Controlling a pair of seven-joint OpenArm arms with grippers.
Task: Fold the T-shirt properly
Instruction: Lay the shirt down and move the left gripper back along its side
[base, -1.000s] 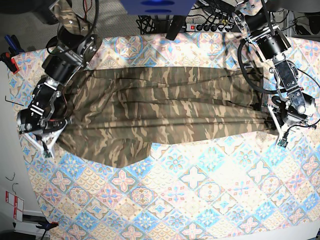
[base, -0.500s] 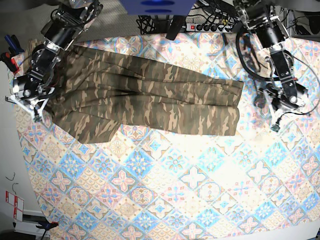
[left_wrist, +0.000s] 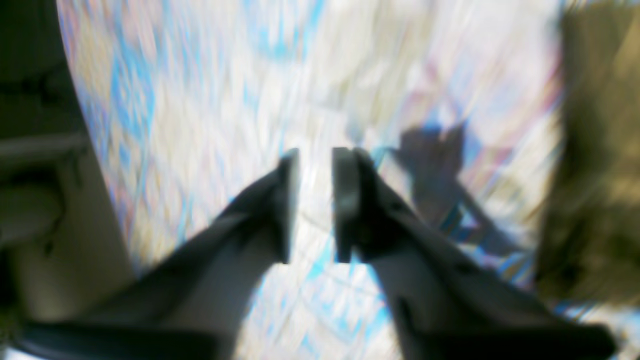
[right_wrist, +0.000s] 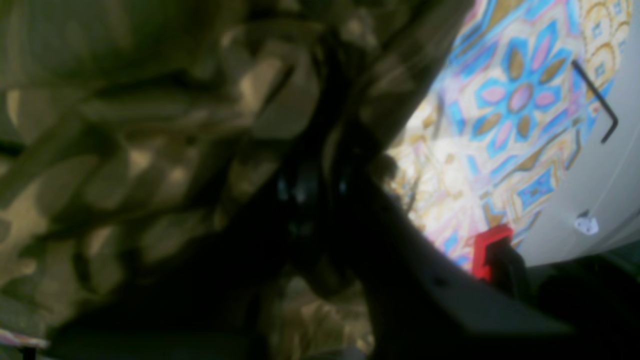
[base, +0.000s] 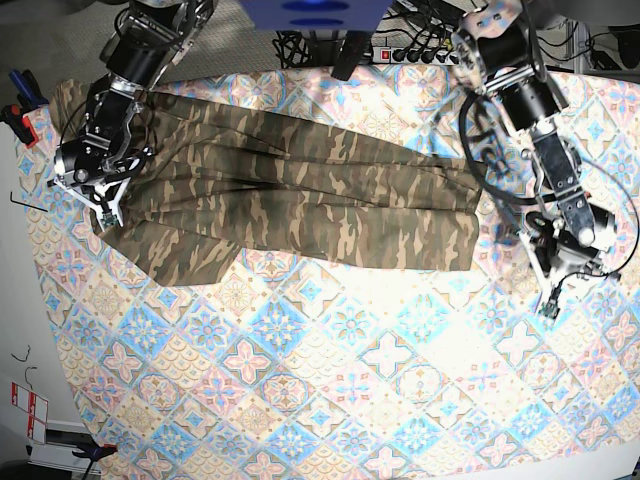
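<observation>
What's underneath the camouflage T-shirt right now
The T-shirt lies on the diamond-patterned tablecloth, which shows all around it. Whatever sits beneath the cloth itself is covered.

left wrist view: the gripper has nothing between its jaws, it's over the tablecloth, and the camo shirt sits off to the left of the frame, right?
Not quite. In the left wrist view the T-shirt is at the right edge of the frame, not the left. The rest holds: the left gripper has nothing between its parted jaws and is over the tablecloth.
</observation>
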